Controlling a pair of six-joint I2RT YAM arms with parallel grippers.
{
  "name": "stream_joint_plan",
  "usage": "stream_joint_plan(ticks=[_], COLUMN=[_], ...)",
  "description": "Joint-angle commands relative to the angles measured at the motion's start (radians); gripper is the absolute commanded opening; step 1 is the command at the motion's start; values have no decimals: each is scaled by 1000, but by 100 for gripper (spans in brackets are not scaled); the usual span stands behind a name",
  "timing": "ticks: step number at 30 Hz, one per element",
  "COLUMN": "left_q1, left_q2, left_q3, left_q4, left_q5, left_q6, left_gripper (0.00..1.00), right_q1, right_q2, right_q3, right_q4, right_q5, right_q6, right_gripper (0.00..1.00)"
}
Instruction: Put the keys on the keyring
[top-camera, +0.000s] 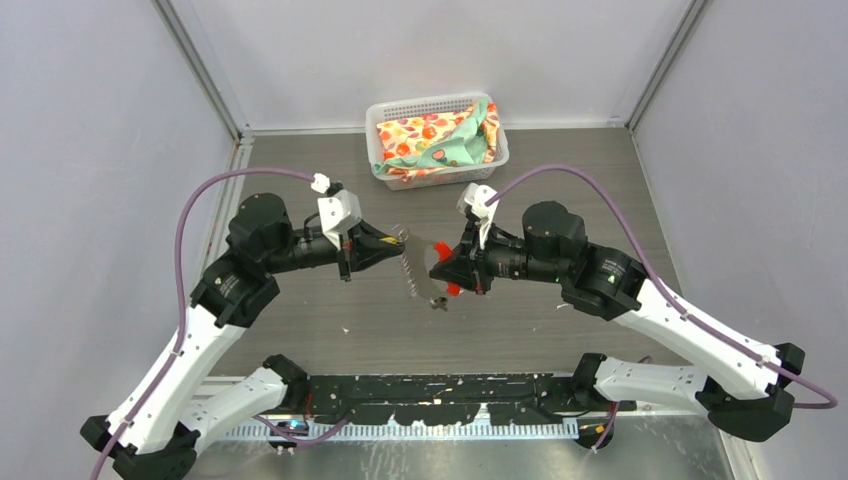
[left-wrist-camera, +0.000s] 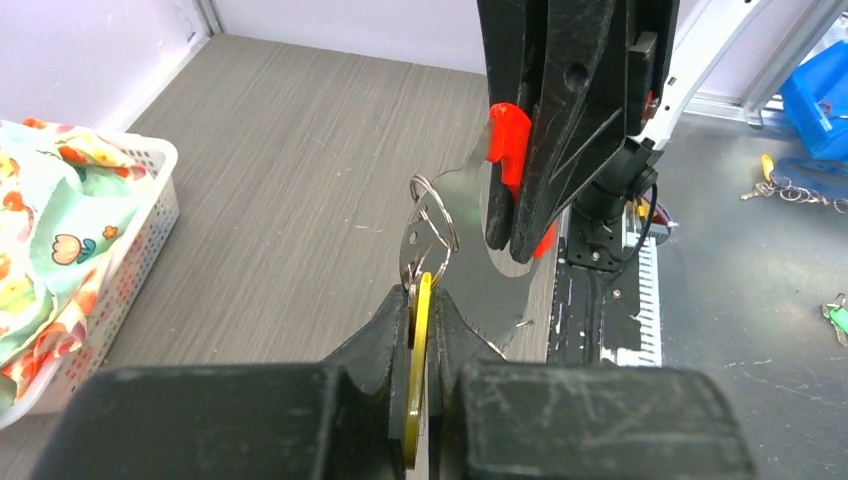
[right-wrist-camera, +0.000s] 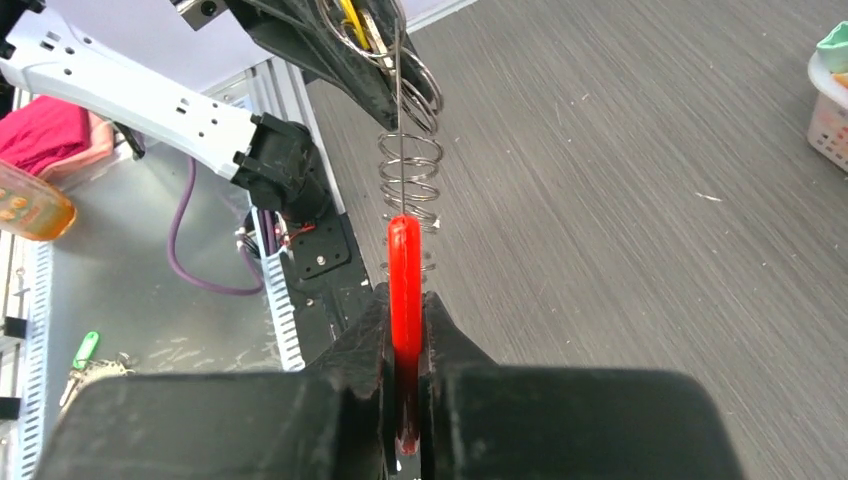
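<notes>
1. I'd worry the brass-yellow key (left-wrist-camera: 418, 385) twists in its pinch, so its small silver ring (left-wrist-camera: 432, 215) skids past the keyring (right-wrist-camera: 412, 170), mid-air at centre of the top view.
2. The left gripper (left-wrist-camera: 420, 300) is pressed together on that key. The right gripper (right-wrist-camera: 405, 320) clamps the keyring's red tag (right-wrist-camera: 404, 265).

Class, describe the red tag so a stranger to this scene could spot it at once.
Start at the grey table; above its middle two black claws meet. The right claw pinches a thin tag, with silver rings strung beyond its tip. Unlike those rings and the yellow key in the left claw, it is bright red.
</notes>
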Motion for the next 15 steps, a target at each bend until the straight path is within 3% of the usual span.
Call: stream_joint_plan(ticks=[1,4,5,9,15], left_q1=[0,0,1,9,41], left_q2=[-12,-12,-13,-32,-44], left_q3=[-1,-31,-45,-102,-157], left_q4=[8,0,6,69,155], left_q5=[-28,-122,-152,-270,-500], left_q6=[9,23,23,32,26], left_gripper=[17,70,77,78,76], right_q1=[-19,-43,-46,-48,-48], right_q2=[-15,20,46,149,261], right_q3=[39,94,132,245,249], right_q4=[8,-113,-185,-414,-521], right_q5=[32,52,67,111,134], right_q6=[28,53,53,40,56], right_gripper=[1,1,1,1,1])
